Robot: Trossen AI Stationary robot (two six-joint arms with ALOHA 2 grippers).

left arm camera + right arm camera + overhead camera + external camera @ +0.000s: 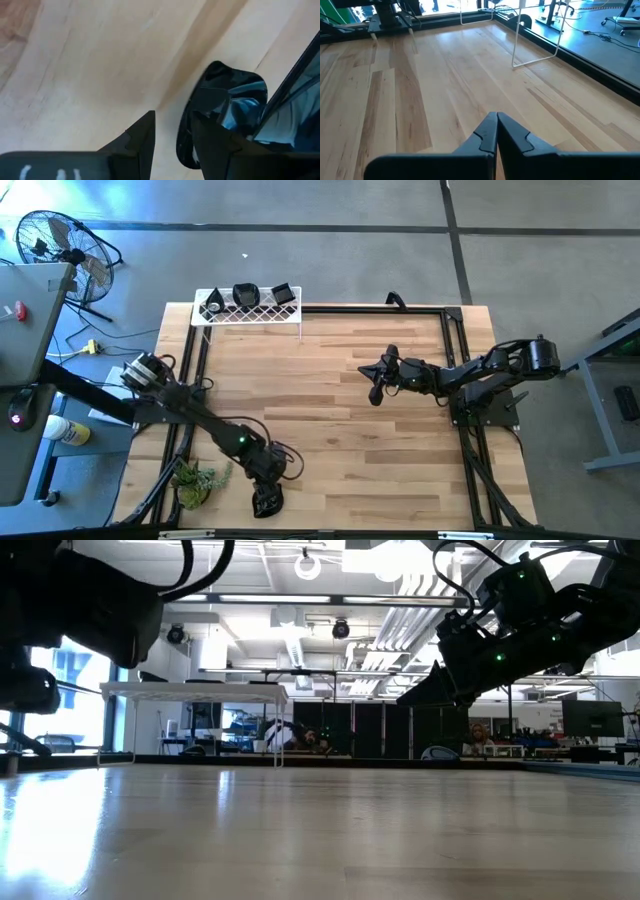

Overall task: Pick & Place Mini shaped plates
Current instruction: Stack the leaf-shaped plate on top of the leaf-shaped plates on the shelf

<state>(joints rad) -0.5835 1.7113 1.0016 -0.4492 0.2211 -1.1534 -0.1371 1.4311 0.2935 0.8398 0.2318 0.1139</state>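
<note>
Pincer of the left arm hangs low at the near edge of the bench, fingers parted around the rim of one black plate lying there. Three more plates sit on the white rack at the far edge. Right pincer hovers mid-bench, clenched, empty.
</note>
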